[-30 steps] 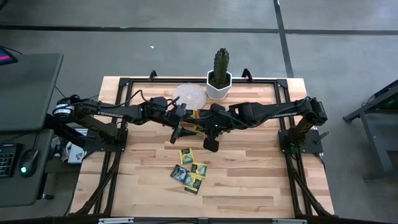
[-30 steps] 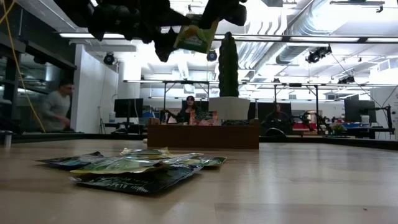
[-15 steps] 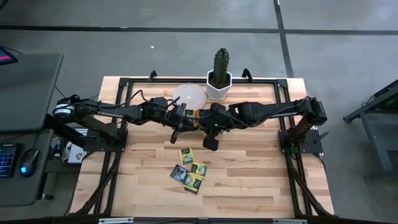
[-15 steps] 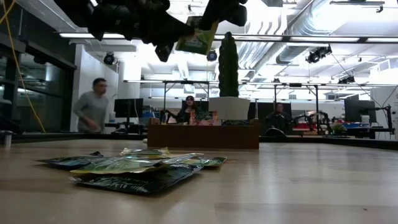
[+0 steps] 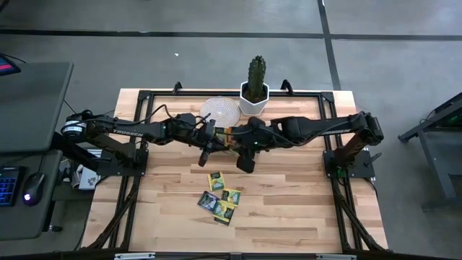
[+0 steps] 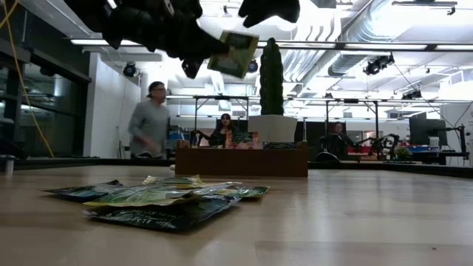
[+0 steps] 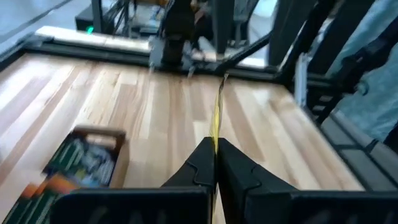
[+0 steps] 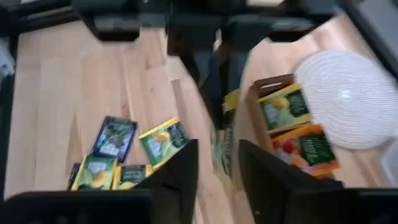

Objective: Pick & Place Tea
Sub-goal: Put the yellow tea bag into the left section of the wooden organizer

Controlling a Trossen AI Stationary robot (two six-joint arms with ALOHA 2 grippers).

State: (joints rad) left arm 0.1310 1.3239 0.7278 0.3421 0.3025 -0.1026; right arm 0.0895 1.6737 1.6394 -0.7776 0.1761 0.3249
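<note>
One tea packet [image 6: 234,54] hangs above the table, pinched edge-on between the closed fingers of the left gripper [image 7: 214,163]; the right gripper [image 8: 216,167] stands open just beside it at 3 o'clock. Four or five packets [image 5: 220,201] lie at 6 o'clock of both grippers. Risk: the narrow edge grip may slip, dropping the packet short of the wooden tray [image 8: 273,93].

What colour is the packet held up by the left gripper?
Green packet with a yellowish label, clearest in the low view.
</note>
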